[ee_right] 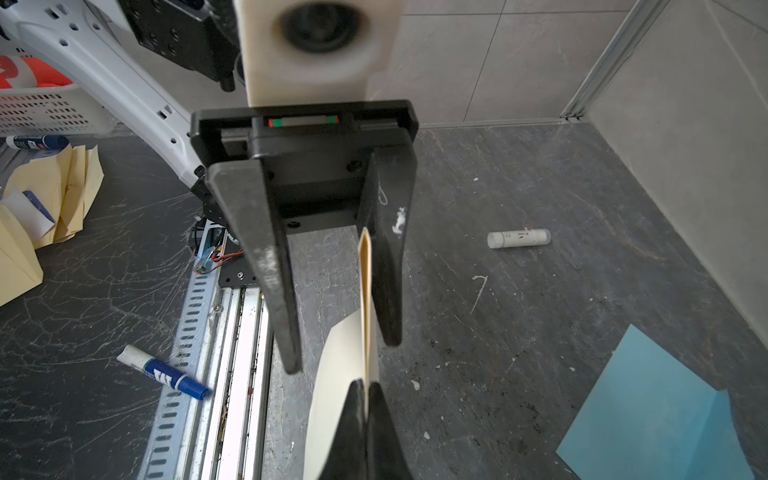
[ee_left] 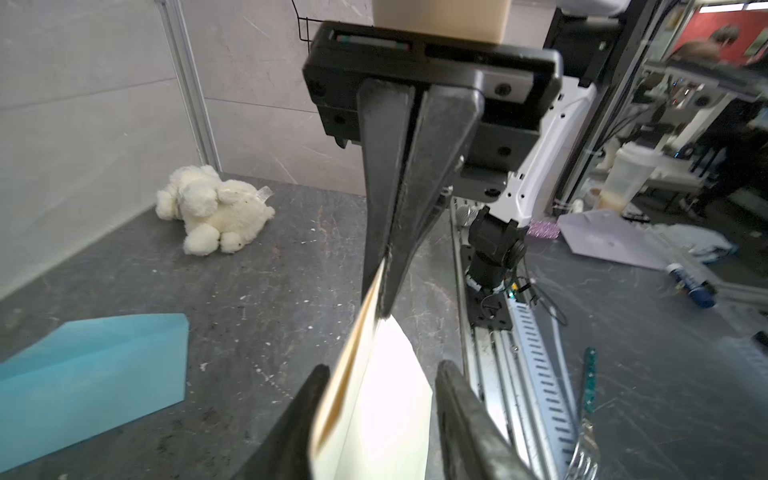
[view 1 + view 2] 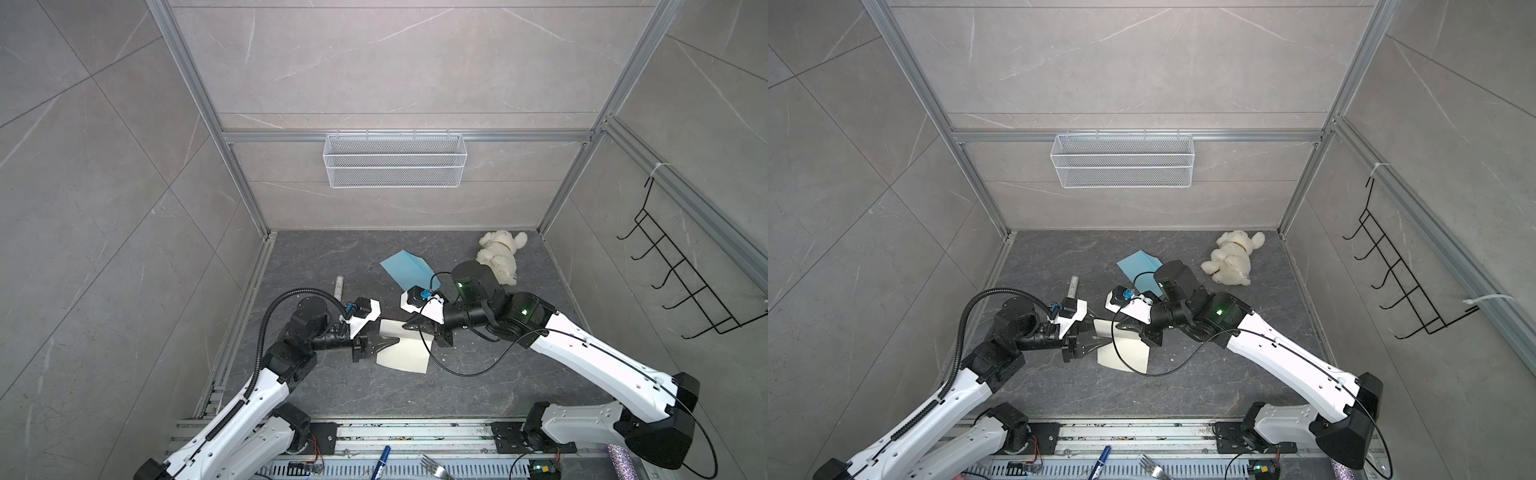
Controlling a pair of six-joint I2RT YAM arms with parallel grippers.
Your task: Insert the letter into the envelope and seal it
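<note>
The envelope (image 3: pixel 405 270) lay flat on the surface (image 3: pixel 478 386) beyond both arms, the letter (image 3: pixel 407 357) outside it. The left arm (image 3: pixel 291 353) reached inward, the left tool (image 1: pixel 341 353) standing open astride the letter's edge. The right arm (image 3: pixel 582 345) reached inward opposite, the right tool (image 2: pixel 385 303) clamped shut on the bowed letter. The right arm hid the envelope's near corner.
</note>
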